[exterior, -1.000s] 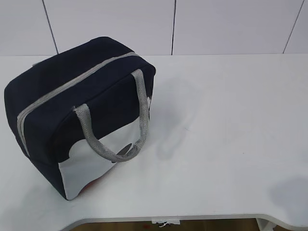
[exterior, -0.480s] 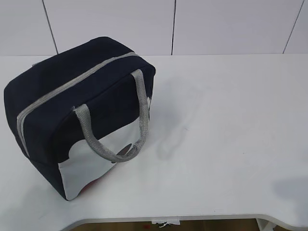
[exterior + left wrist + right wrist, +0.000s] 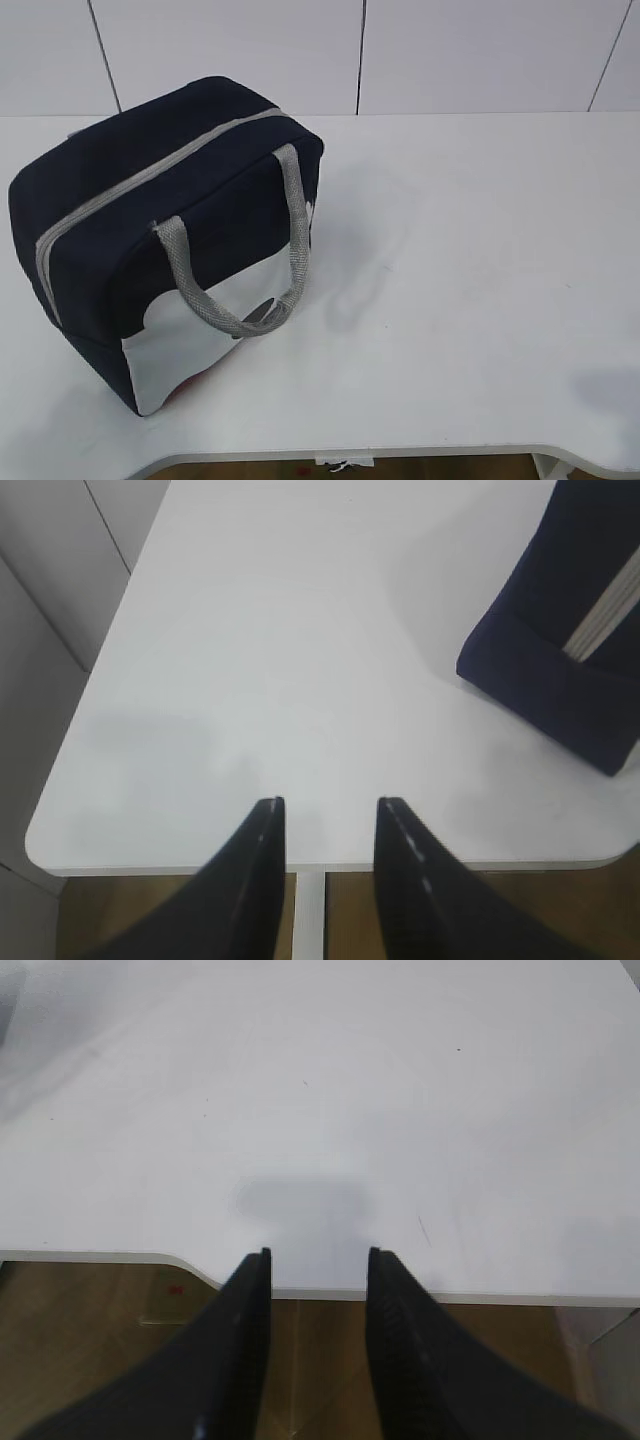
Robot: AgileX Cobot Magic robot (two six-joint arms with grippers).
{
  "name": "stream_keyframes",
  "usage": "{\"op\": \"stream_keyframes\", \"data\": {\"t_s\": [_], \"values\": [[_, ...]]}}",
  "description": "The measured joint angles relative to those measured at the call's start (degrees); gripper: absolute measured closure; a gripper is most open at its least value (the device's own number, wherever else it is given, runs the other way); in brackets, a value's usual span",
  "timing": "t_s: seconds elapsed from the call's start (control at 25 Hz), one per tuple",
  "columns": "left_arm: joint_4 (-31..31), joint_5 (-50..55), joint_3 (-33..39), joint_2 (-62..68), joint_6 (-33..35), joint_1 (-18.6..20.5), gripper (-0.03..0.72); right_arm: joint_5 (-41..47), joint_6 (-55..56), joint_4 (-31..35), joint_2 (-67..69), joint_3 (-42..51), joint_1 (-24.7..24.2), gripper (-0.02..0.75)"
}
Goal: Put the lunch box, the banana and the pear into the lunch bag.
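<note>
The navy lunch bag (image 3: 160,220) stands on the left of the white table, its grey zipper (image 3: 150,180) drawn shut along the top and a grey handle (image 3: 240,300) hanging over the white front panel. A corner of the lunch bag (image 3: 560,670) shows at the right of the left wrist view. The lunch box, the banana and the pear are out of view. My left gripper (image 3: 330,802) hangs open over the table's front edge with nothing between its fingers. My right gripper (image 3: 318,1252) is open and empty too, over the front edge. Neither arm shows in the exterior view.
The white table (image 3: 480,260) stretches bare to the right of the bag. Its front edge (image 3: 450,1298) has a curved cut-out (image 3: 180,1262), with brown floor below. White wall panels (image 3: 360,50) stand behind the table.
The faint shadow at the table's front right corner has slid further right and down, nearly out of frame. The bag has not moved.
</note>
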Motion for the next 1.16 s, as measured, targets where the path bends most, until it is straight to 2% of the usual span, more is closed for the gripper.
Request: {"op": "stream_keyframes", "data": {"t_s": [0.24,0.6,1.16], "values": [[0.0,0.0,0.0,0.0,0.0,-0.7,0.453,-0.1,0.0,0.0,0.0,0.0,0.0,0.490],[0.0,0.0,0.0,0.0,0.0,-6.3,0.453,-0.1,0.0,0.0,0.0,0.0,0.0,0.490],[0.0,0.0,0.0,0.0,0.0,-6.4,0.453,-0.1,0.0,0.0,0.0,0.0,0.0,0.494]]}}
